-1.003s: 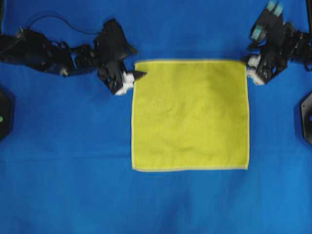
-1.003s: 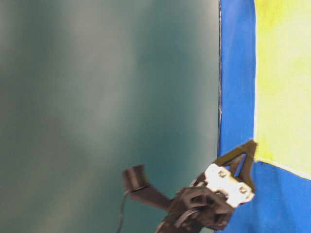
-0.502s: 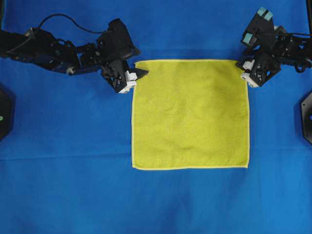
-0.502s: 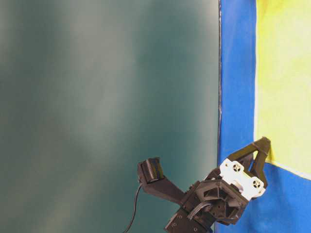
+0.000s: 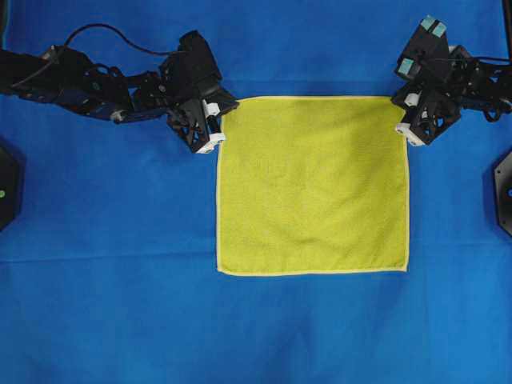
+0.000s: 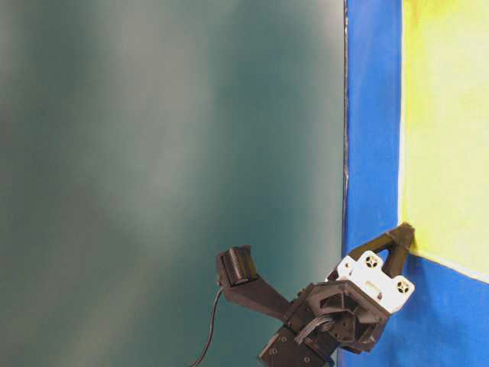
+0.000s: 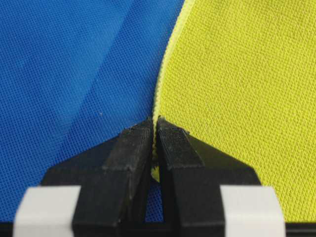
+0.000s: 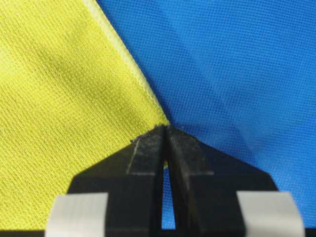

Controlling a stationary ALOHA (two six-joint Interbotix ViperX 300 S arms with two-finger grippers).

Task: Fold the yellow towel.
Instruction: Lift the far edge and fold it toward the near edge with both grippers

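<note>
1. Blue cloth (image 5: 104, 304) covers the whole work surface in the overhead view, and the yellow towel (image 5: 312, 184) lies flat and square on it, nearer the far edge than the near one. The left gripper (image 5: 214, 120) sits at the towel's far left corner and the right gripper (image 5: 404, 120) at its far right corner, a pairing that suits lifting the far hem and carrying it over the near hem for a fold.

2. At table level, a blurred teal backdrop fills most of the picture; one black gripper touches a towel corner, the towel flat on the blue cloth.

3. Left wrist view: the left gripper's fingers (image 7: 131, 148) are pressed together on the towel's pale stitched hem, pinching the corner.

4. Right wrist view: the right gripper's fingers (image 8: 148, 148) are closed at the corner tip; whether cloth is truly caught cannot be told.

5. Terry weave is fine, yellow-green, unwrinkled, hem paler.
</note>
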